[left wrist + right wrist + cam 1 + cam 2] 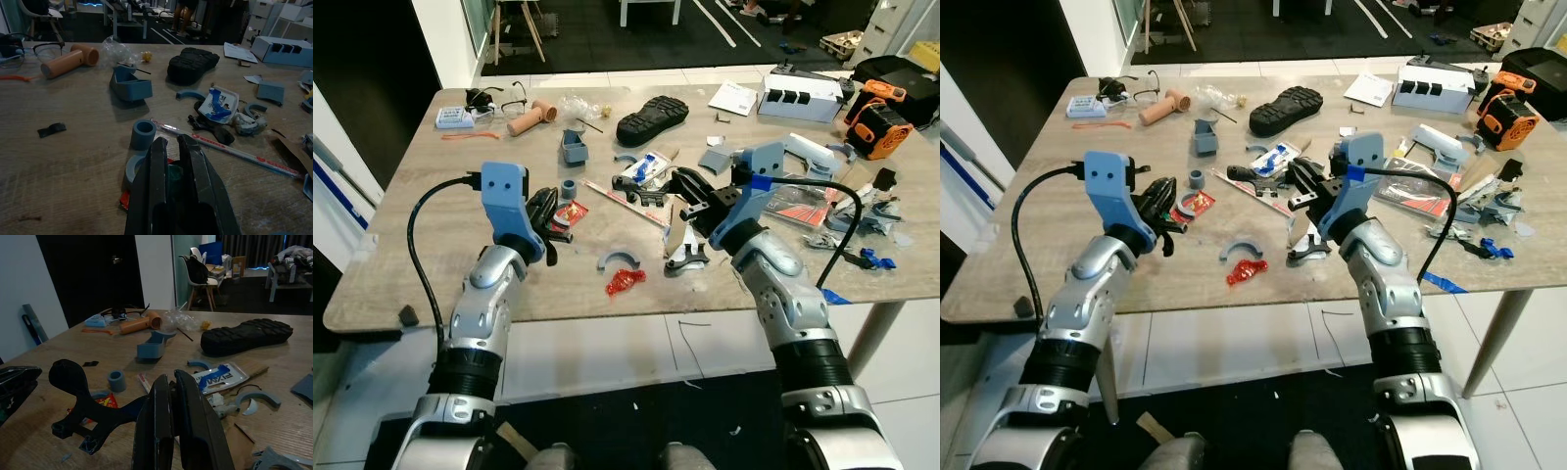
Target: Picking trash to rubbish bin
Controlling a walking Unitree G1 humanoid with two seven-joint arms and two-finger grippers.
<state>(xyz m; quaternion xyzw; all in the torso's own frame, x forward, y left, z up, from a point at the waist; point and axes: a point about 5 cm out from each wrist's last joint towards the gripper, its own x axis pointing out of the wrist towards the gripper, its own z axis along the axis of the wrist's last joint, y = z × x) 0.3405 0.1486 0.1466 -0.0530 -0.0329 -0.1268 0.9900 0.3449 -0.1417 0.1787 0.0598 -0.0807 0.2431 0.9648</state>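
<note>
Clutter covers a wooden table (431, 264) as the robot reaches over its near edge with both arms. The left gripper (551, 217) hovers low over the near-left part of the tabletop, its fingers (159, 169) drawn nearly together over a red wrapper (1199, 204) and a grey tape roll (133, 169) without clearly pinching either; whether they hold anything cannot be told. The right gripper (683, 188), near the table's middle, is clamped on a black plastic bracket (80, 401), which juts out from between its fingers (190, 406) above the surface. At about 7 o'clock from that gripper a crumpled red wrapper (625, 282) lies loose by the near edge, with a grey half-ring (619, 258) just beyond it. A small blue-grey cylinder (143, 133) stands upright just past the left gripper, and a blue-grey bracket (574, 147) sits farther off at 12 o'clock. A black shoe sole (652, 117) lies toward the far side, a tan handle (530, 118) and a pair of glasses (497, 96) at about 10 o'clock from it. A white-and-blue packet (218, 103) rests between the grippers, beside a long thin strip with red lettering (230, 149). An orange power tool (884, 119) sits at the table's far right corner.
</note>
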